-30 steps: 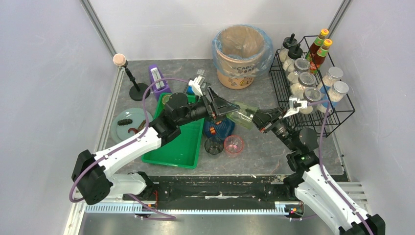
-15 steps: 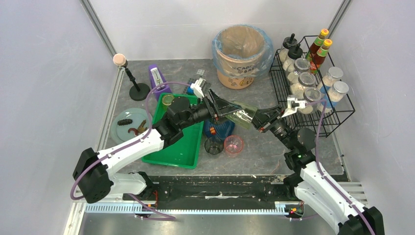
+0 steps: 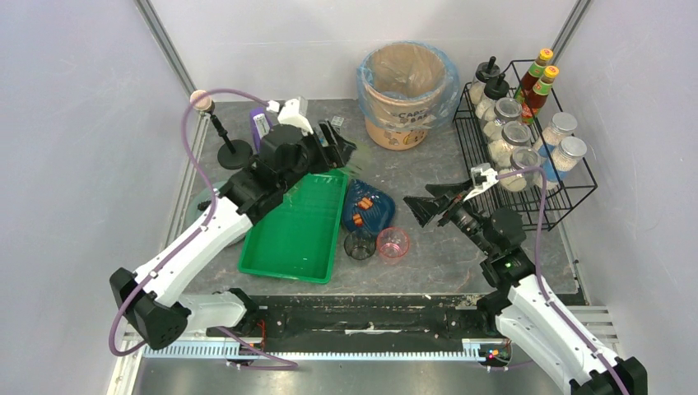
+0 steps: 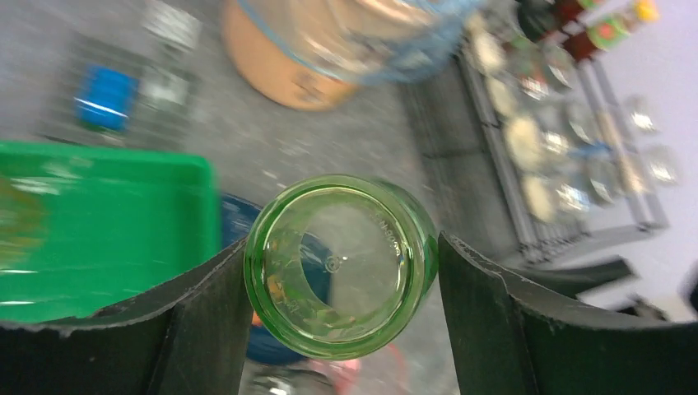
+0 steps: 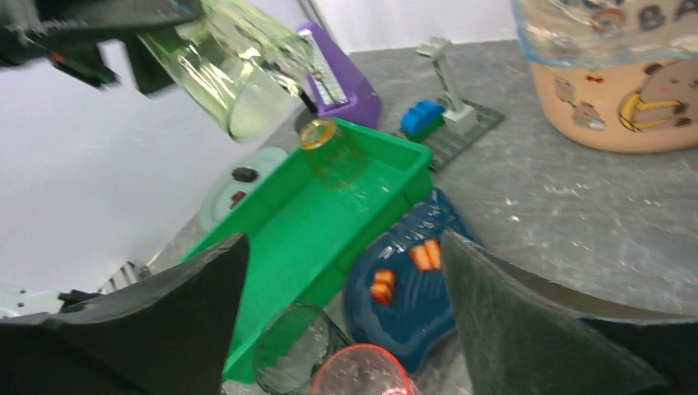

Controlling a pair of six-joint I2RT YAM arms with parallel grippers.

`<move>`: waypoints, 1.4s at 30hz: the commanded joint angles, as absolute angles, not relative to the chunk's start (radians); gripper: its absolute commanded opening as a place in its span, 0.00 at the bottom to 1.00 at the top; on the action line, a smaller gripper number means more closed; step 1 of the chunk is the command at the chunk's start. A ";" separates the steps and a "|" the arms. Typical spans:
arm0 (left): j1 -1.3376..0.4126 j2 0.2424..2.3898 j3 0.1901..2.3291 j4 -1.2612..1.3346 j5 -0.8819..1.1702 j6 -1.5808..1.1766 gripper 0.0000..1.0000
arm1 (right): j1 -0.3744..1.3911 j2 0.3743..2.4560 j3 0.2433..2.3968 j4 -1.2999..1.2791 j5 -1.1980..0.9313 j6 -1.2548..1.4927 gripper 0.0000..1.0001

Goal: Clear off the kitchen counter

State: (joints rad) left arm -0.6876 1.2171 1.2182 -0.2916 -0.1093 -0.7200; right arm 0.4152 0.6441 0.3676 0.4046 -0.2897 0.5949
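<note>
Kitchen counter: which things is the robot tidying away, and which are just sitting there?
Probably the job:
- clear green glass tumbler, held in the left fingers
- green plastic tray
- small amber glass in the tray
- pink see-through cup on the grey stone-look kitchen counter
- dark clear glass
- blue plate

Probably just there:
- black wire rack of jars
- lined tan bin
- black microphone stand

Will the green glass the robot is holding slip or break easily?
Probably slippery: the green glass looks smooth and shiny, pinched only at its sides by the left gripper. Likely breakable, since it looks like thin see-through glass. Being round, it might roll if laid sideways.
</note>
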 commanded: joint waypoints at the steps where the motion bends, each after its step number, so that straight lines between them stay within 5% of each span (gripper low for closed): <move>1: -0.651 1.236 1.361 -0.501 -0.460 -0.313 0.11 | 0.416 0.609 0.448 0.236 -0.202 0.421 0.98; 15: -0.333 1.508 1.393 -0.369 -0.468 -0.205 0.15 | 0.416 0.609 0.506 0.003 -0.113 0.289 0.98; 36: -0.288 1.672 1.266 -0.282 -0.457 -0.245 0.34 | 0.416 0.612 0.477 -0.072 -0.181 0.304 0.98; 39: -0.288 1.656 1.242 -0.270 -0.455 -0.251 0.44 | 0.417 0.609 0.476 -0.089 -0.183 0.304 0.98; 42: -0.288 1.630 1.228 -0.274 -0.423 -0.262 0.64 | 0.416 0.615 0.476 -0.113 -0.187 0.309 0.98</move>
